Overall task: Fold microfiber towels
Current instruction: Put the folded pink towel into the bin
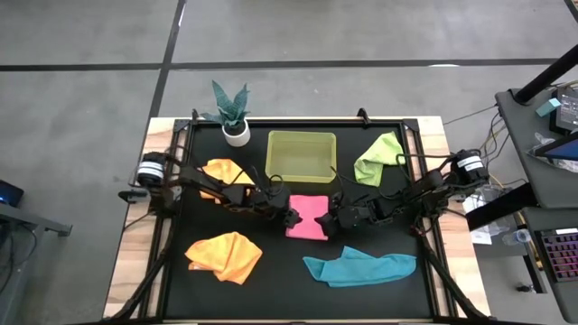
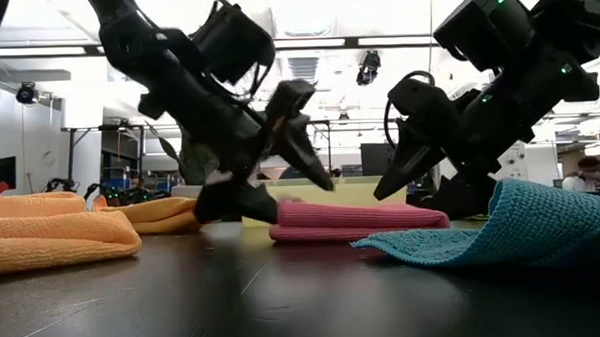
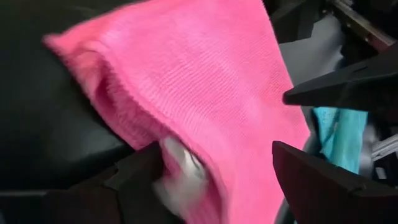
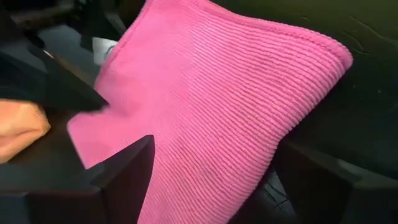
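A folded pink towel (image 1: 308,217) lies flat at the table's middle. My left gripper (image 1: 291,217) stands open at its left edge and my right gripper (image 1: 328,221) stands open at its right edge, both slanting down. In the low view, one finger of my left gripper (image 2: 296,199) is down by the table and the other is above the pink towel (image 2: 362,218). My right gripper (image 2: 391,190) hangs just over the towel's other end. Two orange towels (image 1: 224,171) (image 1: 226,255), a teal towel (image 1: 361,268) and a lime green towel (image 1: 379,158) lie crumpled around them. My left gripper comes slanting down from the table's left, its open fingers on either side of the pink towel's left edge (image 3: 134,127). One finger (image 3: 140,180) lies against that edge beside a white label (image 3: 180,177). The towel rests flat on the table. My right gripper has the towel's right corner (image 4: 205,162) between its open fingers, coming in from the table's right. Whether they touch the cloth I cannot tell.
A translucent yellow-green bin (image 1: 302,155) stands behind the pink towel. A potted plant (image 1: 233,113) stands at the far left. The black table top (image 1: 271,284) shows bare between the front orange and teal towels.
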`<action>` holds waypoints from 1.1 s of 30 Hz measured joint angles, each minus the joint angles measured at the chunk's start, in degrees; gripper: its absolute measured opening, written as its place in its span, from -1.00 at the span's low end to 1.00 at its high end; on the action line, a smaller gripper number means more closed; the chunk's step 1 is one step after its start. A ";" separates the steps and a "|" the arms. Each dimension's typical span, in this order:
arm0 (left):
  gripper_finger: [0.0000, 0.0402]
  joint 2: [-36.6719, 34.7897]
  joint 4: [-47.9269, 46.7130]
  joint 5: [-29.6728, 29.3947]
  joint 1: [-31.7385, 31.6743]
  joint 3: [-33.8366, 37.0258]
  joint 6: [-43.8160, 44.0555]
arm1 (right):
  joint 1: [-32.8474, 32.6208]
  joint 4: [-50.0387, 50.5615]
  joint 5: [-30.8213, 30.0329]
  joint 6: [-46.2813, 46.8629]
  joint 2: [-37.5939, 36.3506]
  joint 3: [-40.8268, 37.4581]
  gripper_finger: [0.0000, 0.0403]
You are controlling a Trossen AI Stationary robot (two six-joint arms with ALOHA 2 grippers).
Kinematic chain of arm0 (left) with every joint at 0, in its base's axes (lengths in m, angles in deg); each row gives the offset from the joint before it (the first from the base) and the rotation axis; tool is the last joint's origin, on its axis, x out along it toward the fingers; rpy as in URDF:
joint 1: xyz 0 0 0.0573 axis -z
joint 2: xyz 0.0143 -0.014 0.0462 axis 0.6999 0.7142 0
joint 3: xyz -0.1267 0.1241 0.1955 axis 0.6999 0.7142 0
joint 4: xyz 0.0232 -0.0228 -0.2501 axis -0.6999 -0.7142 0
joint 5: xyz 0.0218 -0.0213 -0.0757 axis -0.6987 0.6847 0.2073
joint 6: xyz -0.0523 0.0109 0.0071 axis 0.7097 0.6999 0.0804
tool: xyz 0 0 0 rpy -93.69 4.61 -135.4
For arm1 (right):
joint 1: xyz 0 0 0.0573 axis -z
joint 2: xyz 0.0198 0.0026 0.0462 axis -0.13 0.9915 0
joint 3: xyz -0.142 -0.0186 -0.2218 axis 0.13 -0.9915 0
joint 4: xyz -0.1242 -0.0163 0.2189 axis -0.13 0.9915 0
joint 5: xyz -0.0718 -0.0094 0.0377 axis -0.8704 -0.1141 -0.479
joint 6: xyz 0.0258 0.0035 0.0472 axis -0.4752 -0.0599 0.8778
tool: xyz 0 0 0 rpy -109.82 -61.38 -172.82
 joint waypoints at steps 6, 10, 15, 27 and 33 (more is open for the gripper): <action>0.17 3.09 3.56 0.92 0.40 -1.30 0.59 | 0.03 -1.78 1.23 -1.12 0.63 0.00 0.52; 0.00 3.36 3.35 1.17 0.48 -1.55 0.35 | 0.04 -1.92 1.39 -1.32 1.07 0.02 0.46; -0.27 3.39 2.98 1.12 0.50 -1.42 -1.03 | 0.17 -2.34 1.50 -1.37 1.18 0.00 0.26; -0.97 3.45 2.91 -0.70 0.59 -1.31 -2.84 | 0.20 -2.72 1.64 -1.92 1.20 -0.02 -0.37; -0.99 3.45 2.96 -1.33 0.74 -1.25 -4.25 | 0.17 -3.44 1.56 -4.64 1.20 -0.02 -0.89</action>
